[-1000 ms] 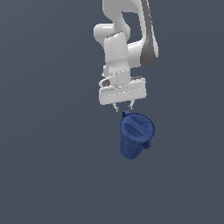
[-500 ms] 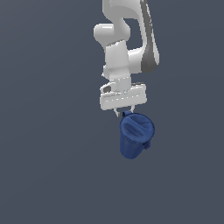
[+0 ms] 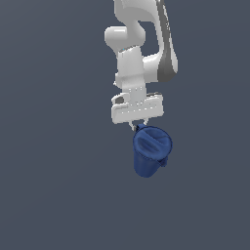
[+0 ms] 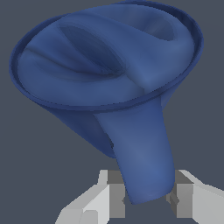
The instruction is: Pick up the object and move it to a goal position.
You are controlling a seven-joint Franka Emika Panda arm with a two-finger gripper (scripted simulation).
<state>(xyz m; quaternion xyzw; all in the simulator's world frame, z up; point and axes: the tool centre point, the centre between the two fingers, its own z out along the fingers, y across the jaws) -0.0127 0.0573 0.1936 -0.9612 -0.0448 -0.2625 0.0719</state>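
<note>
The object (image 3: 151, 152) is a dark blue tapered pitcher with a round rim, standing below the white arm in the exterior view. My gripper (image 3: 138, 128) sits at the rim's edge on the arm's side, and the rim hides only one of its fingertips. In the wrist view the object (image 4: 109, 65) fills most of the picture. A broad blue handle-like strip (image 4: 142, 157) runs from the rim down between my gripper (image 4: 146, 197) fingers. Both grey pads (image 4: 116, 197) lie against the strip's sides, so the gripper is shut on it.
A plain dark grey surface (image 3: 58, 185) surrounds the pitcher on all sides. The white arm (image 3: 139, 58) rises straight up above the gripper. No other objects or edges show.
The hand came down about a second ago until its fingers reached the pitcher's rim, then stayed at that height. The pitcher has not moved.
</note>
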